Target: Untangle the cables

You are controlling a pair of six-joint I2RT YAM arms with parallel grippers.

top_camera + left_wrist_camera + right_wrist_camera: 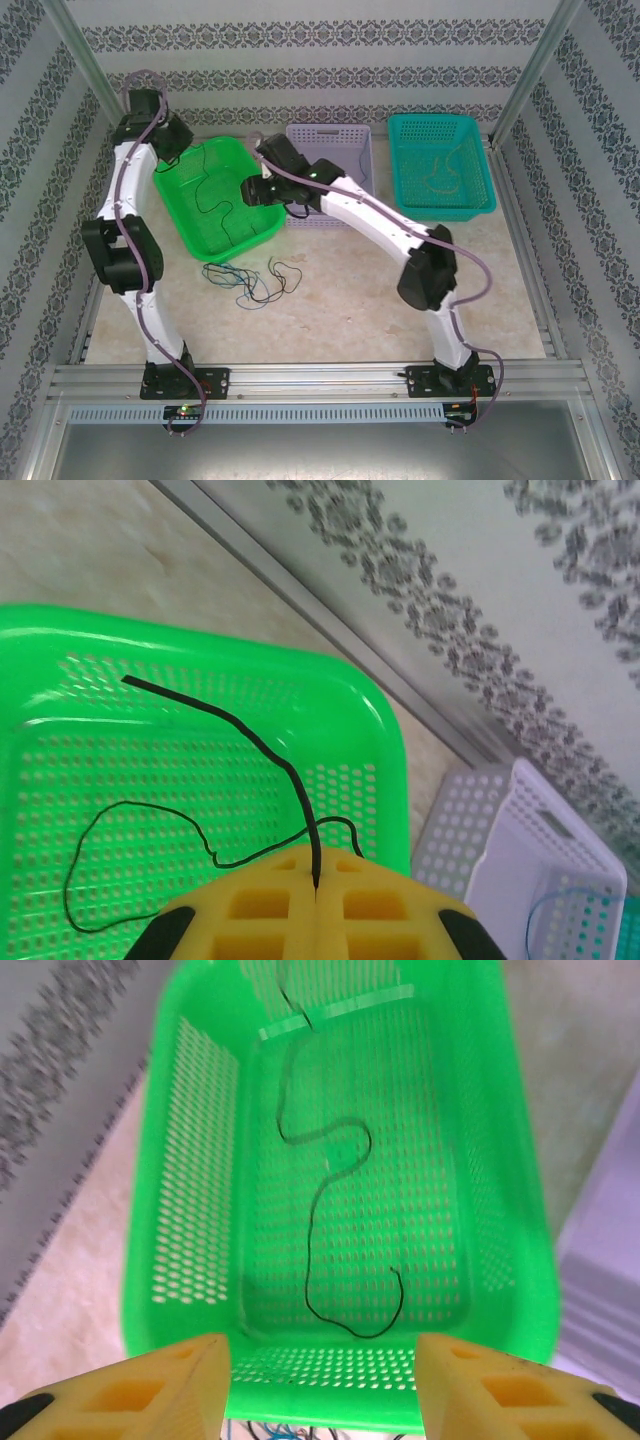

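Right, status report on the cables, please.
Left gripper jaws shut on thin dark cable trailing into green perforated plastic basket. Right gripper jaws open above basket. Thin tangled wires on table; nothing blocking.

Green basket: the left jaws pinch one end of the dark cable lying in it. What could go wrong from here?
If the left jaws pull away shut, the dark cable could drag out of the green basket.
The open right jaws sit above the basket's near rim; a drop could catch it or the cable.
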